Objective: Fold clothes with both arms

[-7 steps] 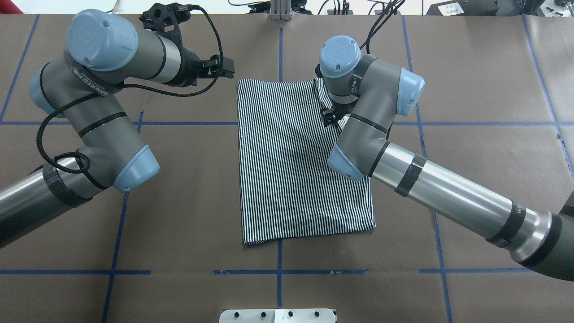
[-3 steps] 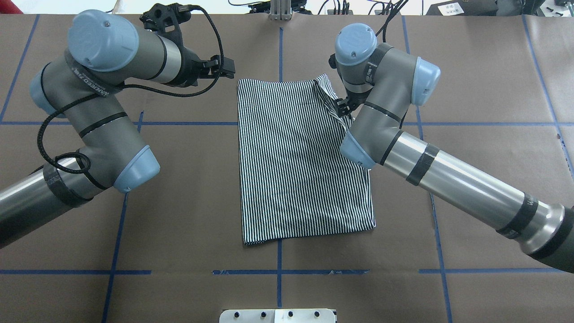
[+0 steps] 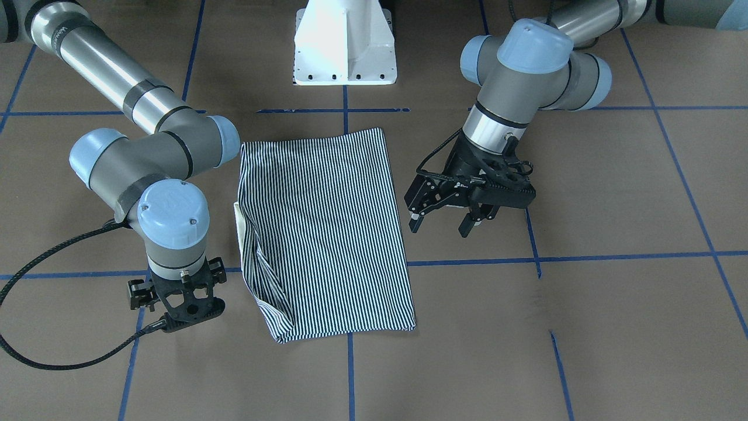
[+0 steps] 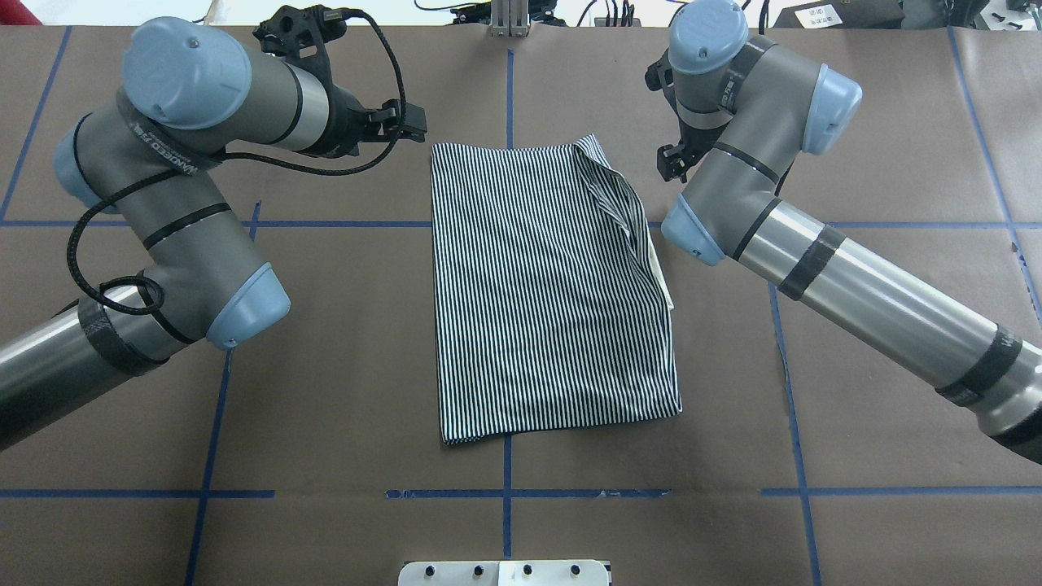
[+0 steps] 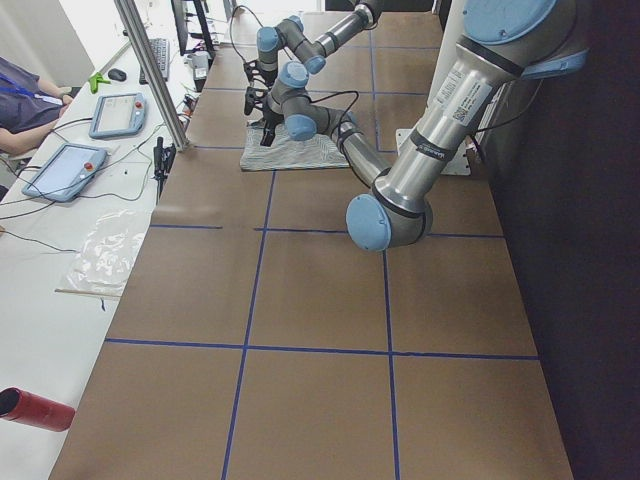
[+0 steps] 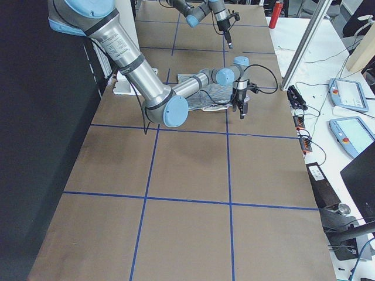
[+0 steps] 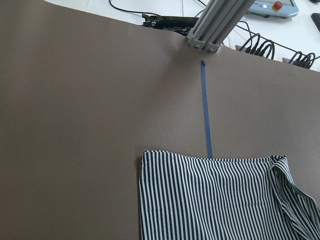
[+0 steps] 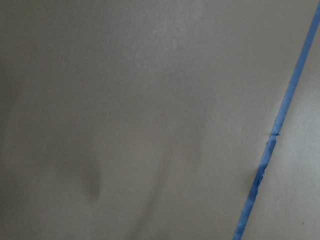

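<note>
Beside the shirt (image 4: pixel 545 301), the right pincer (image 4: pixel 672 163) has withdrawn.

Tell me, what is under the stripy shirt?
A cream edge peeks out from under the shirt. The blue tape runs under it too. Anything else is covered.

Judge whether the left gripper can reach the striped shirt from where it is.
Probably yes: the left gripper hangs open beside the shirt, apart from it, with only table between them.
</note>
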